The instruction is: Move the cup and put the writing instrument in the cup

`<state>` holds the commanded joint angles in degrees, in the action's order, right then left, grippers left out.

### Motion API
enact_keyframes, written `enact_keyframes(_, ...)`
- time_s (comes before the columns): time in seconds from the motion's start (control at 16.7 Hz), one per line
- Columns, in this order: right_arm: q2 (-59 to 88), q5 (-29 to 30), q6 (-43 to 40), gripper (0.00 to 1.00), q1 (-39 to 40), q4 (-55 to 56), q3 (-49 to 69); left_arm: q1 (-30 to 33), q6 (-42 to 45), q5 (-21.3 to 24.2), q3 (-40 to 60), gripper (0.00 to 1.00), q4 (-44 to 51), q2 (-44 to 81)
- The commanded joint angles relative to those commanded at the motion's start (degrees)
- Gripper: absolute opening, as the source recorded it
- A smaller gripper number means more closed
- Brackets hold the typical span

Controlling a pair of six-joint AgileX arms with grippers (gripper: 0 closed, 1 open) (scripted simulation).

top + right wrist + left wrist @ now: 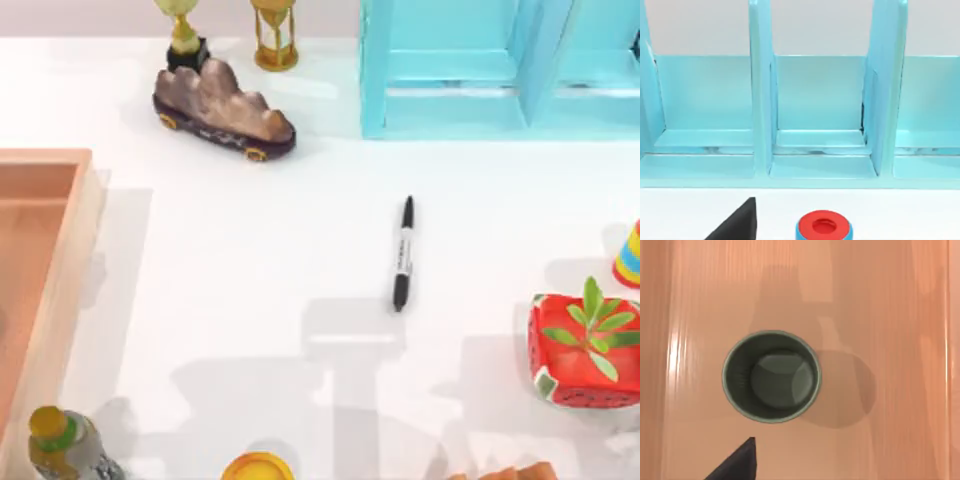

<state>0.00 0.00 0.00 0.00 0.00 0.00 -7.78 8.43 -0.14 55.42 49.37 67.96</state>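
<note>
Marker (402, 254) lies flat mid-worktop in the top view, black with a white label band, slim and light, likely slippery; best pinched across the middle. In the left wrist view the cup (771, 376), grey-green with a dark inside, stands upright in the wooden tray (900, 315) at the left; probably light and stiff, best gripped by its rim. Whether either arm's jaws are apart or together, I cannot tell. The right wrist view faces a blue shelf (815, 100).
</note>
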Motion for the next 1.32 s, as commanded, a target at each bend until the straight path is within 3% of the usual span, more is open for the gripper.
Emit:
enact_keyframes(0.3,0.0,0.0,0.0,1.0,0.0,0.0,0.0,-2.37,2.89,0.05,18.31,1.0,15.89,21.37)
enact_keyframes(0.6,0.0,0.0,0.0,1.0,0.0,0.0,0.0,-3.66,4.43,0.03,28.59,1.0,23.82,32.49)
enact_keyframes(1.02,0.0,0.0,0.0,1.0,0.0,0.0,0.0,-3.52,4.42,0.02,28.17,1.0,23.19,33.18)
enact_keyframes(1.32,0.0,0.0,0.0,1.0,0.0,0.0,0.0,-3.75,4.6,0.04,19.29,1.0,11.17,35.79)
